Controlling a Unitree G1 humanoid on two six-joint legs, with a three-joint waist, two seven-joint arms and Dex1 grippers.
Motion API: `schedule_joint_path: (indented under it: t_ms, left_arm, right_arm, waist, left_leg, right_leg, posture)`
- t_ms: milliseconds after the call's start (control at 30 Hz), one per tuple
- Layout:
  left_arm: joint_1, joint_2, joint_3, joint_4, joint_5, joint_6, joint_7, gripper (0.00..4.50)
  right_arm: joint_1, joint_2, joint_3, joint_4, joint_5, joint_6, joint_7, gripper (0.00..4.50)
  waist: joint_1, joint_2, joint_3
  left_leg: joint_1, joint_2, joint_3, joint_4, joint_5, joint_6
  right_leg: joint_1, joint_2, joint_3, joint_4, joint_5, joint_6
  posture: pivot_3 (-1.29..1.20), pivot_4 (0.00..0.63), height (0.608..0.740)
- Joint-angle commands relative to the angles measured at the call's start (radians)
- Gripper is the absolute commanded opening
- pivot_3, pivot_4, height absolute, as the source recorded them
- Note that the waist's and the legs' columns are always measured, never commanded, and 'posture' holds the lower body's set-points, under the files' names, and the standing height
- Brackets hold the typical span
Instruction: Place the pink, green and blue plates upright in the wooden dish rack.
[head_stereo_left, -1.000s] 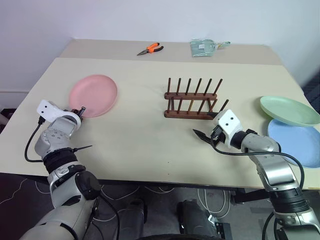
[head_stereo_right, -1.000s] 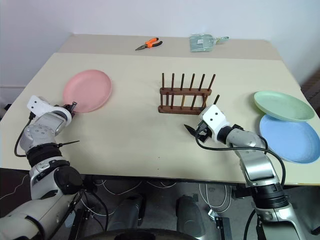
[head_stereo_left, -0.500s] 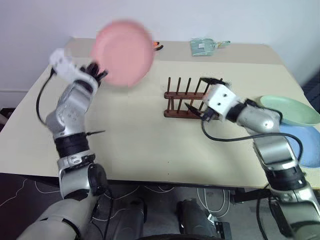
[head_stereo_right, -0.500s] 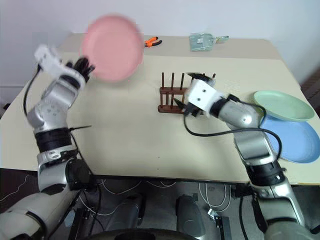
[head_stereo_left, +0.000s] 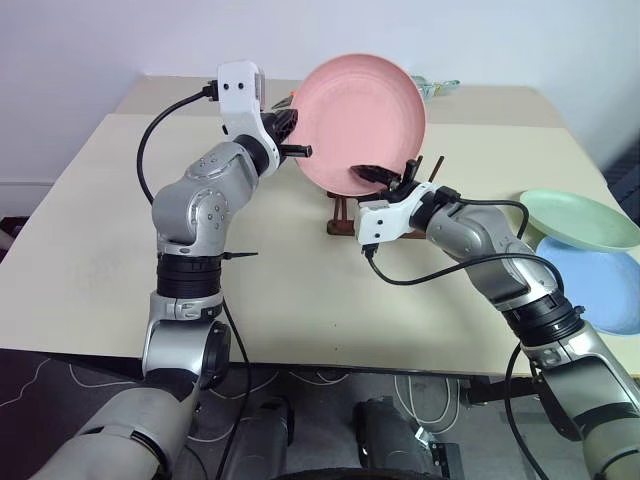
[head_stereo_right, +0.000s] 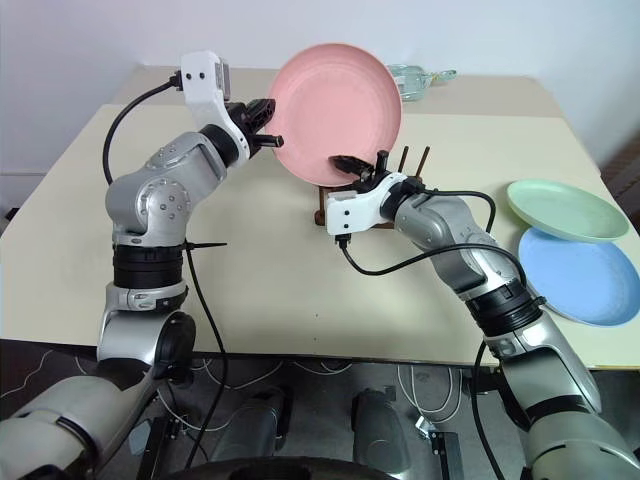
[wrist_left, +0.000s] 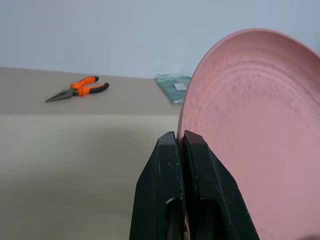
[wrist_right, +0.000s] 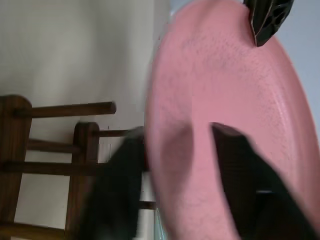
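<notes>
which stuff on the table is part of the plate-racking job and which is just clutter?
Job:
- pink plate, held up on edge by the shut left gripper, right gripper straddling its lower rim
- green plate
- blue plate
- wooden dish rack

Clutter:
- orange-handled pliers
- greenish packet at the far edge of the table

No readable text, labels, brand marks or numbers on any surface. The green packet (wrist_left: 172, 88) at the far table (head_stereo_left: 290, 290) edge carries a small pale patch, too small to read. The orange-handled pliers (wrist_left: 77, 89) show no markings.
</notes>
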Motion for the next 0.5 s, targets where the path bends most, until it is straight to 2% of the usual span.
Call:
schedule_joint_path:
  t_ms: [33, 100, 133, 233, 300, 367, 433, 500]
  left_arm:
    - [-0.017, -0.013, 0.025, -0.050, -0.027, 0.014, -0.002, 0.00]
    - [-0.015, -0.026, 0.041, -0.053, -0.042, 0.021, -0.006, 0.00]
    - [-0.015, -0.037, 0.059, -0.053, -0.058, 0.026, -0.006, 0.29]
    - [-0.054, -0.092, 0.155, -0.076, -0.137, -0.078, -0.013, 1.38]
    - [-0.078, -0.059, 0.187, -0.049, -0.073, -0.195, 0.023, 2.33]
    - [-0.058, 0.016, 0.161, -0.007, 0.036, -0.290, 0.029, 2.33]
    - [0.013, 0.147, 0.019, 0.032, 0.236, -0.409, -0.009, 2.33]
    - [0.119, 0.245, -0.103, 0.068, 0.341, -0.525, -0.125, 2.33]
  right_arm:
    - [-0.003, -0.005, -0.026, -0.014, -0.033, -0.012, -0.032, 0.05]
    - [0.000, -0.005, -0.030, -0.011, -0.048, -0.014, -0.040, 0.05]
    - [0.001, -0.005, -0.032, -0.008, -0.057, -0.016, -0.046, 0.02]
    - [-0.004, -0.012, -0.045, -0.004, -0.086, -0.008, -0.072, 0.00]
    - [0.007, -0.012, -0.088, -0.009, -0.059, 0.019, -0.084, 0.00]
    - [0.023, -0.016, -0.142, -0.015, -0.013, 0.042, -0.092, 0.00]
    - [0.045, -0.009, -0.216, -0.029, 0.074, 0.059, -0.088, 0.00]
    - [0.071, 0.022, -0.327, -0.070, 0.250, 0.092, -0.053, 0.00]
  waist:
    - [-0.001, 0.000, 0.000]
    - [0.001, 0.000, 0.000]
    - [0.001, 0.000, 0.000]
    - [0.003, 0.000, 0.000]
    - [0.004, -0.001, 0.002]
    - [-0.002, -0.001, 0.002]
    - [-0.005, 0.000, 0.001]
    - [-0.003, 0.003, -0.001]
  left_leg:
    - [0.000, 0.000, 0.000, 0.000, 0.000, 0.000]
    - [0.000, 0.000, 0.000, 0.000, 0.000, 0.000]
    - [0.000, 0.000, 0.000, 0.000, 0.000, 0.000]
    - [0.000, 0.000, 0.000, 0.000, 0.000, 0.000]
    - [0.000, 0.000, 0.000, 0.000, 0.000, 0.000]
    - [0.000, 0.000, 0.000, 0.000, 0.000, 0.000]
    - [0.001, 0.000, 0.001, -0.001, 0.000, 0.000]
    - [0.002, 0.000, 0.002, -0.002, 0.000, 0.000]
  right_leg:
    - [0.000, 0.000, 0.000, 0.000, 0.000, 0.000]
    - [0.000, 0.000, 0.000, 0.000, 0.000, 0.000]
    - [0.000, 0.000, 0.000, 0.000, 0.000, 0.000]
    - [0.001, 0.000, 0.000, 0.000, 0.000, 0.000]
    - [0.000, 0.000, 0.000, 0.000, 0.000, 0.000]
    - [0.000, 0.000, 0.000, 0.000, 0.000, 0.000]
    - [0.000, 0.000, 0.001, 0.000, 0.000, 0.000]
    - [0.001, 0.000, 0.002, 0.000, 0.000, 0.000]
  posture:
    - [0.00, 0.150, 0.740]
    - [0.00, 0.150, 0.740]
    - [0.00, 0.150, 0.740]
    - [0.00, 0.150, 0.740]
    - [0.00, 0.150, 0.740]
    - [0.00, 0.150, 0.740]
    - [0.00, 0.150, 0.740]
    - [0.00, 0.150, 0.740]
